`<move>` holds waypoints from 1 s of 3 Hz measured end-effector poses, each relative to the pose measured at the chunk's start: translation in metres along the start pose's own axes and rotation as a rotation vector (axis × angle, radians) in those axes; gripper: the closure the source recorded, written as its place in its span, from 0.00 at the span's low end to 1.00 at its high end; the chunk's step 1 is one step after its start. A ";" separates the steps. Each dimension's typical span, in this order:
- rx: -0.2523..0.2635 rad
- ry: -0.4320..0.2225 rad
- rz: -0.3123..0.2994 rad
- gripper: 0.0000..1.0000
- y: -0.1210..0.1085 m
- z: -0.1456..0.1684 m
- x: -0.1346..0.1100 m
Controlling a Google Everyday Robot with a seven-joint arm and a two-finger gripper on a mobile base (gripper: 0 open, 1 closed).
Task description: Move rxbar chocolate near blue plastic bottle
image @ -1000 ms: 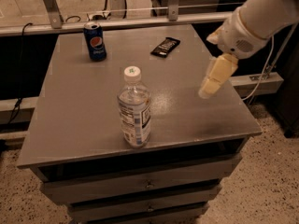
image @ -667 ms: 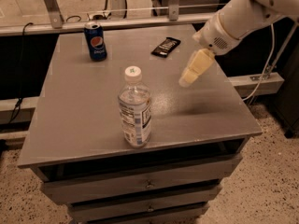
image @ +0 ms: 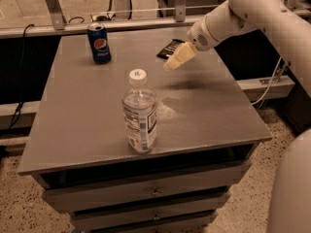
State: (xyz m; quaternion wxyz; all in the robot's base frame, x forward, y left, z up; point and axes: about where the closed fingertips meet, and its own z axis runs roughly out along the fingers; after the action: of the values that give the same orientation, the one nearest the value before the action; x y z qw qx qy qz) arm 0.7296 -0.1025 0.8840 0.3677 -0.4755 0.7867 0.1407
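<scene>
Swung left since a moment ago, bringing gripper to upper centre, overlapping right edge of rxbar chocolate; cannot tell whether clenched or released. Leaves bar flat on table, well apart from upright blue plastic bottle at centre.

Black rxbar chocolate flat at back (jaws just beside), blue plastic bottle upright, well apart

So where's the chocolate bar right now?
In the camera view, the rxbar chocolate lies near the back edge of the table, right of the Pepsi can, partly hidden behind the gripper.
</scene>
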 end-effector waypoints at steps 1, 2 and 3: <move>0.031 -0.057 0.054 0.00 -0.025 0.028 -0.018; 0.059 -0.078 0.096 0.00 -0.044 0.054 -0.026; 0.079 -0.082 0.133 0.00 -0.059 0.072 -0.024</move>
State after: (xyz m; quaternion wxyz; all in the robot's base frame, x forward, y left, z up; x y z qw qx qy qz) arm 0.8188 -0.0756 0.8589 0.4079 -0.4014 0.8057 0.1530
